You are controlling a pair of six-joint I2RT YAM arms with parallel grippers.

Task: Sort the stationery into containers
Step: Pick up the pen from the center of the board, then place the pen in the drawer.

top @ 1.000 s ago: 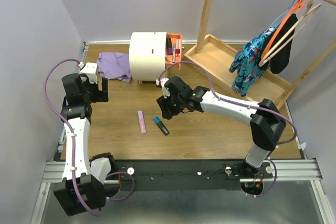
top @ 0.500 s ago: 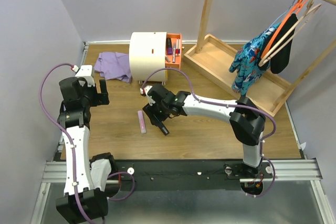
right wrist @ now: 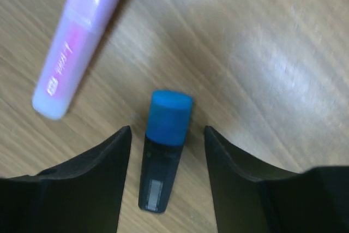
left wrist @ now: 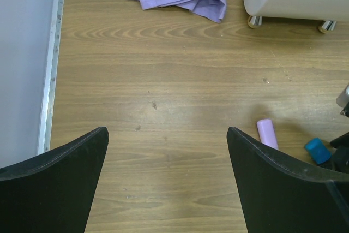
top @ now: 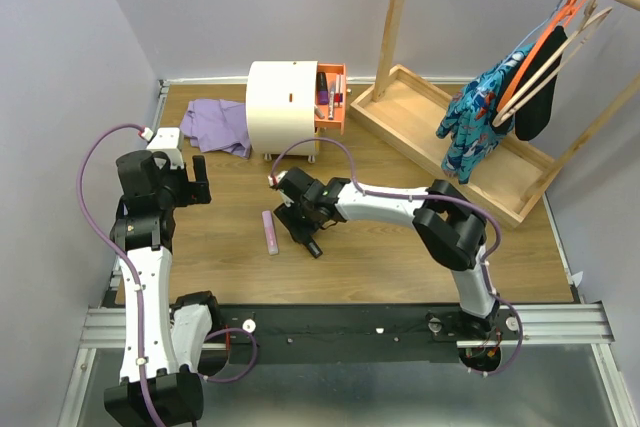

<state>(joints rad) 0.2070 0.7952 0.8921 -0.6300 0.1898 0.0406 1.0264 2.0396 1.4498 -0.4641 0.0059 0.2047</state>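
A stubby dark marker (right wrist: 163,151) with a blue cap lies flat on the wood between the fingers of my right gripper (right wrist: 168,132), which is open and not touching it. From above, the right gripper (top: 301,223) sits low over that marker (top: 314,246). The pink bar (top: 269,232) lies just left of it, and the right wrist view shows the pink bar (right wrist: 79,42) at the upper left. The cream chest (top: 283,107) stands at the back with an orange drawer (top: 331,99) pulled open and pens inside. My left gripper (left wrist: 166,130) hangs open over bare wood.
A purple cloth (top: 222,124) lies left of the chest. The wooden clothes rack with its flat tray (top: 440,137) and hanging garments (top: 480,122) fills the back right. A metal rail (left wrist: 52,64) runs along the table's left edge.
My right arm has swung left and down, and its open fingers now straddle the blue-capped marker. The left arm has shifted only slightly.
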